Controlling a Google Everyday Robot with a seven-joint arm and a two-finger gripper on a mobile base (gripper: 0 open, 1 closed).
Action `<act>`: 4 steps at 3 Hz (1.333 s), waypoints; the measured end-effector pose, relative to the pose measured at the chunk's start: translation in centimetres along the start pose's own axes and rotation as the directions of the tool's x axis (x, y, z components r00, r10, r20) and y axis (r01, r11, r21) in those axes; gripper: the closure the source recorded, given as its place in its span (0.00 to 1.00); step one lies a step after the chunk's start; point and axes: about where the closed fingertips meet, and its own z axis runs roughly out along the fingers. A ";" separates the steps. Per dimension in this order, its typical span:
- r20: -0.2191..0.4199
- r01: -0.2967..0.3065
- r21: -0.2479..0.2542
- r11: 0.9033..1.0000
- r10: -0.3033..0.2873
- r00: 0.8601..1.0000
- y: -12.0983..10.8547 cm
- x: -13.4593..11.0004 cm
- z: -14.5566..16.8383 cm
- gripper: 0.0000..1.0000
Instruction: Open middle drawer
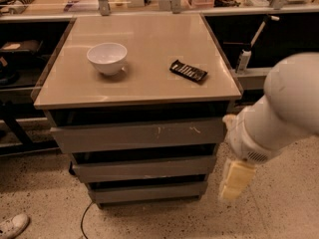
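The drawer cabinet stands in the middle of the view with three grey fronts. The middle drawer [144, 168] is the plain wide grey front between the taller scratched top front [139, 135] and the smallest bottom front [149, 191]. All three fronts look closed. My white arm [279, 113] comes in from the right. My gripper [234, 179], with pale yellowish fingers, hangs downward just right of the cabinet, level with the middle and bottom fronts and apart from them.
A white bowl [106, 58] and a dark flat packet [188, 70] lie on the cabinet's tan top [144, 14]. A dark shelf runs behind it. A cable [82, 218] trails on the speckled floor. A white shoe [11, 226] is at the bottom left.
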 end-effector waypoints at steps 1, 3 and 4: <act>-0.056 0.015 -0.091 0.996 -0.020 0.998 4.0 0.7 8.6 0.00; -0.003 0.007 -0.150 0.989 -0.008 1.000 5.2 -0.7 12.8 0.00; 0.036 -0.033 -0.182 0.983 0.040 0.999 5.8 -2.2 18.3 0.00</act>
